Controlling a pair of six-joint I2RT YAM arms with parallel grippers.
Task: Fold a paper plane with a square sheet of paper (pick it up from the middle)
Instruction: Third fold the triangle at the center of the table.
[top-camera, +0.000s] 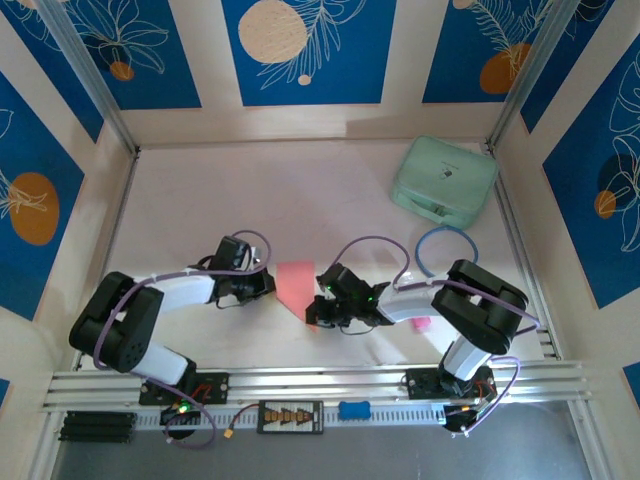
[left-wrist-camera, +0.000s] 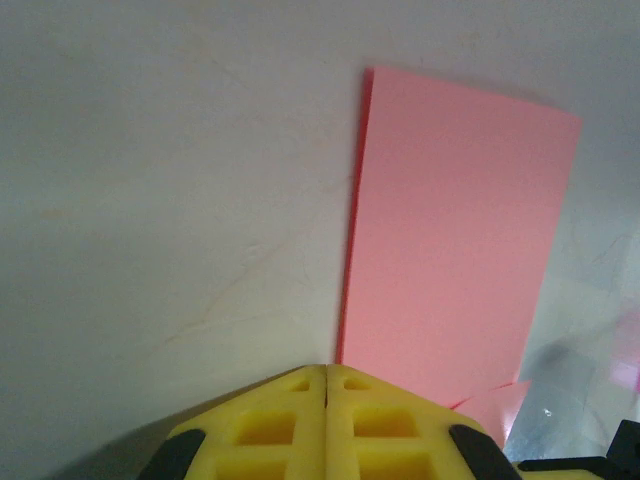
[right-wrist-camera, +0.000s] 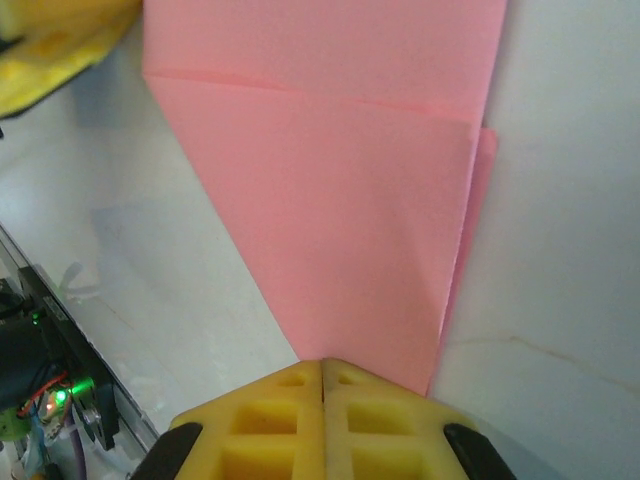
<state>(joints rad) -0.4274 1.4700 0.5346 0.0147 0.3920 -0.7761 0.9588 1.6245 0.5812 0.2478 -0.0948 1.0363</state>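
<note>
Midway: thin salmon-pink paper sheet (top-camera: 296, 282) folded, one corner turned in. Left gripper (left-wrist-camera: 325, 373), right gripper (right-wrist-camera: 322, 366) nearly closed, probably pinching the paper's edges. Next, probably: crease other corner.

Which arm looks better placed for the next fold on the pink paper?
Probably right: the right pincer, nearly shut, sits at the folded pointed end of the square sheet of paper. The left pincer, also nearly shut, only meets its long side edge.
</note>
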